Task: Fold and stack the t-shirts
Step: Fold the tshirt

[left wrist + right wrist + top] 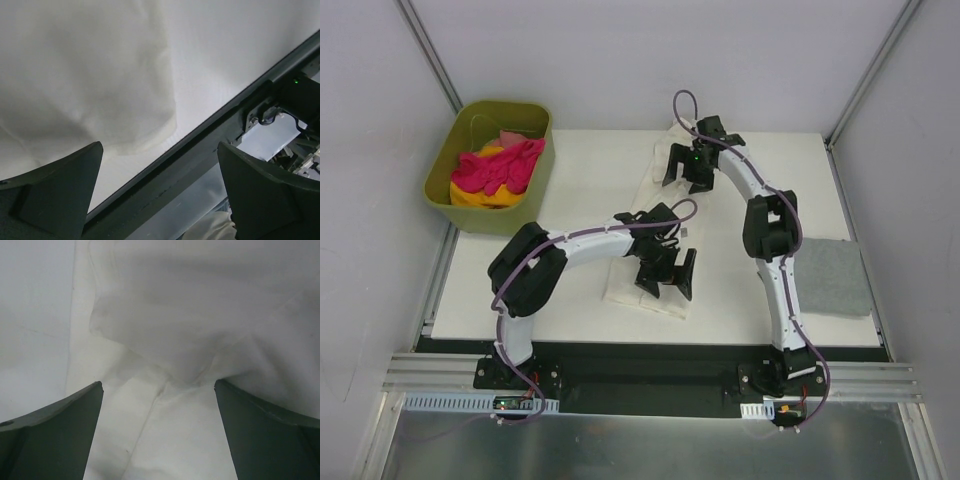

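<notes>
A cream-white t-shirt [642, 192] lies as a long narrow strip down the middle of the table. My left gripper [666, 276] is open over its near end; the left wrist view shows the shirt's near hem [90, 85] and nothing between the fingers. My right gripper [685, 165] is open over the shirt's far end, whose folds fill the right wrist view [190, 315]. A grey t-shirt [832, 277] lies folded flat at the right edge. Pink [500, 168], yellow [480, 196] and red shirts are bunched in the tub.
The olive-green tub [532, 190] stands at the back left corner of the table. The table's near edge and a dark rail [200, 150] run just beyond the shirt's hem. White walls enclose the table on three sides.
</notes>
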Controlling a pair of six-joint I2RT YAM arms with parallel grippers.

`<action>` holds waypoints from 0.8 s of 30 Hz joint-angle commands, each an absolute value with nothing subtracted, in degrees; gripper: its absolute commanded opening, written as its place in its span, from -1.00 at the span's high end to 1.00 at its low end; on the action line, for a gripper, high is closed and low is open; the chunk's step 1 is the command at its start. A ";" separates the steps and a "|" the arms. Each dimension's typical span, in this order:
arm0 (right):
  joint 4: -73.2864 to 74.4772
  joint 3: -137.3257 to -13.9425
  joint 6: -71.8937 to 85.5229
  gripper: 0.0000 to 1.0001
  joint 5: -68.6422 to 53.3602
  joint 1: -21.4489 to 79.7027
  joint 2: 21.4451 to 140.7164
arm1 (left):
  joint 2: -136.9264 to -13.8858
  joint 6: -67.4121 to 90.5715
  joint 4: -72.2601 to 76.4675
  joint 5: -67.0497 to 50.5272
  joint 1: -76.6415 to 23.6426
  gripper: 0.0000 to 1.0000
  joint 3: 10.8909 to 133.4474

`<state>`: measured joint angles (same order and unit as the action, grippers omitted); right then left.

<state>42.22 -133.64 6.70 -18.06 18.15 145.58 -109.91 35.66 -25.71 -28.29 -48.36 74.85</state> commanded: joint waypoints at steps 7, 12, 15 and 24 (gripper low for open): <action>35.60 -117.62 -8.61 -0.99 -21.89 15.73 119.21 | -98.12 31.29 -27.42 -19.52 -49.13 -0.99 74.47; 30.42 -99.00 -10.02 -0.99 -19.70 17.13 103.30 | -87.21 34.97 -28.65 -16.53 -41.87 -0.99 63.30; 29.88 -87.65 -13.09 -0.99 -14.43 20.03 94.77 | -77.38 37.35 -28.74 -16.26 -34.05 -0.99 51.81; 34.10 -66.20 -19.24 -0.99 4.48 43.90 81.13 | -74.43 39.72 -28.65 -18.19 -26.28 -0.99 45.44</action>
<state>30.96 -71.13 -14.85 -4.29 34.39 84.01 -72.58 38.04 -28.91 -16.27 -26.46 44.71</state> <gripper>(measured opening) 0.994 0.993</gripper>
